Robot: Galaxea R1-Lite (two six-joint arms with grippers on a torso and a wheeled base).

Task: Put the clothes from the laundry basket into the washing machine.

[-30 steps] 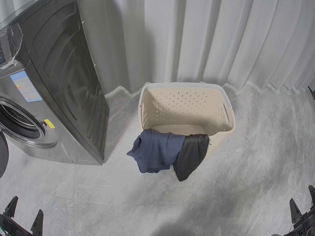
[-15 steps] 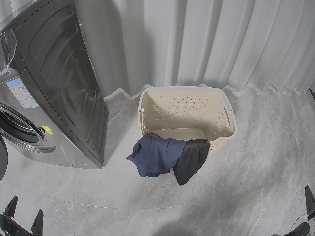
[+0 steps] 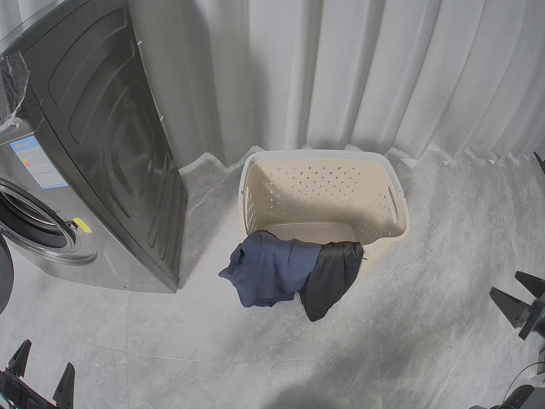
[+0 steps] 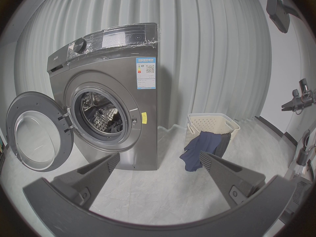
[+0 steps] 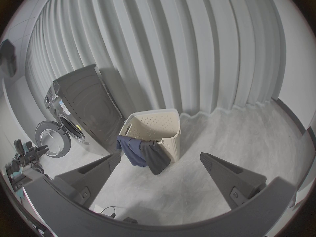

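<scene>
I see the washing machine (image 3: 85, 143) on the left, door (image 4: 39, 130) open. The laundry basket (image 3: 323, 155) stands right of it, and 2 pieces, blue garment (image 3: 269, 271) and dark garment (image 3: 332, 276), drape over its near rim. Left gripper (image 3: 46, 354) and right gripper (image 3: 504, 282) sit near, fingers apart.

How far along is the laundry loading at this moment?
Done: washing machine door open, a dark item lies in the drum. In hand: nothing; left pincer and right pincer are open, empty. Left: blue garment and dark grey garment draped over the laundry basket rim.
</scene>
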